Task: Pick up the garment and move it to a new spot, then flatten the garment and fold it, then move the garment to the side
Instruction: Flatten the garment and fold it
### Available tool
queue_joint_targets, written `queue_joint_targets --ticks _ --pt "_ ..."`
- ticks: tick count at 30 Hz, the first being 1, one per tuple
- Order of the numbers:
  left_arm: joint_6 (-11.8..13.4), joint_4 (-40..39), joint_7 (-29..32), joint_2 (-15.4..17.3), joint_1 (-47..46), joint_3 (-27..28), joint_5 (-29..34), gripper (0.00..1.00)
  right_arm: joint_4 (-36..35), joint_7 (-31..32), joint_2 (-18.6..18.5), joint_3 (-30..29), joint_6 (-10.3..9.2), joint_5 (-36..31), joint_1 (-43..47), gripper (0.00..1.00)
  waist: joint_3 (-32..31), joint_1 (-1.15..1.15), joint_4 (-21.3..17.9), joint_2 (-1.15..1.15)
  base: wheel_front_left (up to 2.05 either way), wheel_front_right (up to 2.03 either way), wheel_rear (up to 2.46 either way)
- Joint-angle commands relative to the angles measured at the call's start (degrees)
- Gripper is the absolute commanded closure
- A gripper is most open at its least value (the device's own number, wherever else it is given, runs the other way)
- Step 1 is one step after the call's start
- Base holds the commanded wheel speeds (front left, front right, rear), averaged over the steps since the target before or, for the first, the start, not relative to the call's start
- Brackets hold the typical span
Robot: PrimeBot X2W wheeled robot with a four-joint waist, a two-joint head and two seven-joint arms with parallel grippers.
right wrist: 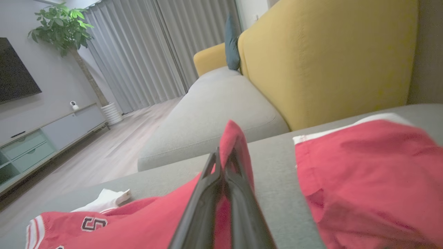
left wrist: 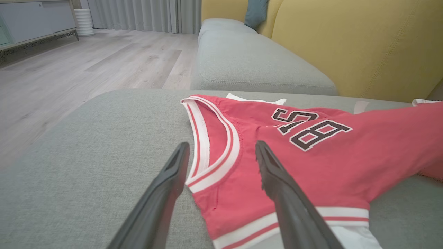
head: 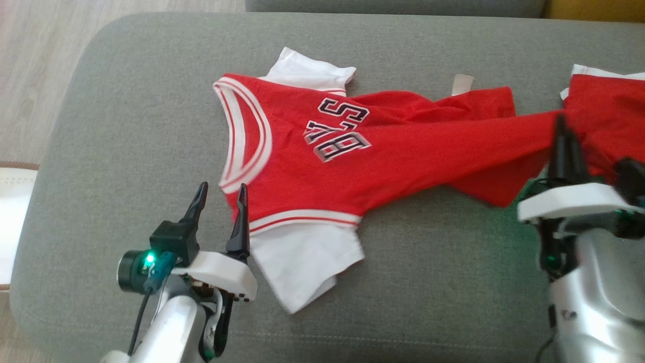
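Right gripper [head: 561, 126], at the frame's right, is pressed together on a red fold of the jersey [head: 352, 151], which sprawls mid-frame across the grey cushion [head: 126, 126]; the left gripper [head: 222, 189] stands spread by its collar [head: 247, 136]. That one should likely pinch the shoulder, then both lift evenly. Whether the red cloth [head: 609, 101] beyond belongs to the jersey is unclear.

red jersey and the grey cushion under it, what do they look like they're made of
Red jersey with white sleeves: soft matte knit, likely cotton or polyester; it wrinkles and drapes limply.
Grey seat cushion: matte woven upholstery cloth; fine grainy weave and a stitched seam show.
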Motion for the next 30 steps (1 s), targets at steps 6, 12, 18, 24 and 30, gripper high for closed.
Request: queue_joint_targets --ticks 6,12,18,24,30 --pt "-0.42 -1.66 -0.7 -0.24 -0.73 1.16 0.1 0.0 -7.16 0.99 -0.12 -3.05 0.22 -2.55 3.86 1.0 0.16 0.0 -0.57 0.0 0.0 0.0 0.0" --pt "-4.62 0.59 3.19 -0.59 1.9 -2.41 -2.54 0.0 -10.11 2.33 -0.12 -3.28 0.22 -1.4 7.19 1.0 0.47 0.0 -0.78 0.0 0.0 0.0 0.0" --pt "-7.57 -0.4 14.61 0.61 5.76 -6.05 -4.93 0.0 -10.69 2.43 -0.12 -2.08 0.22 -0.43 7.88 1.0 0.02 0.0 -0.78 0.0 0.0 0.0 0.0" --pt "-6.55 -2.41 22.03 2.29 6.92 -6.3 -5.81 0.0 -10.33 2.17 -0.12 -1.38 0.22 0.03 8.07 1.0 -0.4 0.0 -1.02 0.0 0.0 0.0 0.0" --pt "-5.83 -3.09 25.59 2.82 7.26 -6.29 -6.72 0.0 -10.25 1.97 -0.12 -0.64 0.22 0.4 7.82 1.0 -0.06 0.0 -1.71 0.0 0.0 0.0 0.0"
